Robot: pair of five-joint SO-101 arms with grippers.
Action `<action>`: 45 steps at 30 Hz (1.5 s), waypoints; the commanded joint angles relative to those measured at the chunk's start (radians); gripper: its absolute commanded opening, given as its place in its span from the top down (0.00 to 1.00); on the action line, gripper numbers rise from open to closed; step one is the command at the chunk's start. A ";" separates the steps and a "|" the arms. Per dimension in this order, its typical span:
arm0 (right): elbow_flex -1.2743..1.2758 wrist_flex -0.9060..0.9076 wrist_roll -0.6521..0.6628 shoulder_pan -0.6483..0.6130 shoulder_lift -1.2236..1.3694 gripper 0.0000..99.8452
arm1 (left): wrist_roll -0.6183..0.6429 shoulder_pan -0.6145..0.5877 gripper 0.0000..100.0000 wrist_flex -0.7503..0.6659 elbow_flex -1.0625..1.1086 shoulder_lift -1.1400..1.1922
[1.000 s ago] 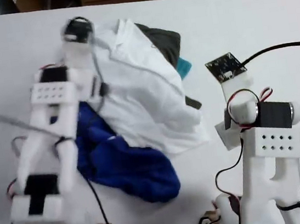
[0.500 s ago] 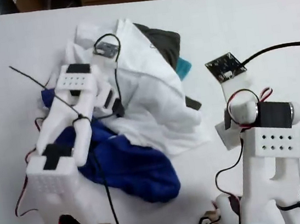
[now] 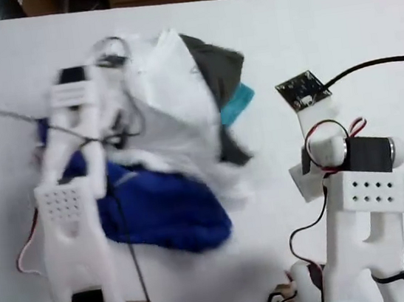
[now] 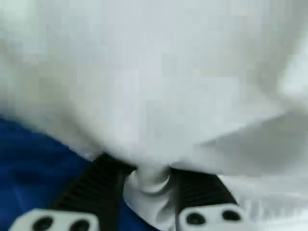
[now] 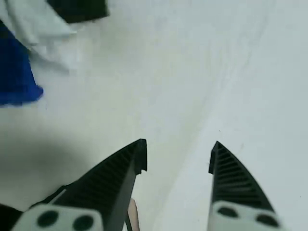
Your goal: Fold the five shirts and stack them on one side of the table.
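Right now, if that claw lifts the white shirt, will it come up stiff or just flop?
Probably floppy: the white shirt bunches into a soft fold where the left claw pinches it. It would likely sag and drag its neighbours too, since it lies crumpled across the blue shirt and the dark shirt.

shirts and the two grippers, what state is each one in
white shirt: unfolded, crumpled
blue shirt: unfolded, bunched
dark grey shirt: unfolded, partly under white shirt
teal shirt: mostly hidden in pile
left gripper: shut on white shirt
right gripper: open, empty
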 commanded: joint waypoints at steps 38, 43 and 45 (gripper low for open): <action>-0.003 -0.021 0.005 -0.002 0.002 0.78 | 0.035 -0.107 0.74 -0.009 -0.166 -0.339; -0.003 -0.008 0.005 -0.001 0.002 0.78 | 0.043 0.014 0.74 -0.101 -0.131 -0.227; -0.003 0.001 0.005 -0.001 0.002 0.78 | 0.044 0.023 0.74 -0.132 -0.131 -0.178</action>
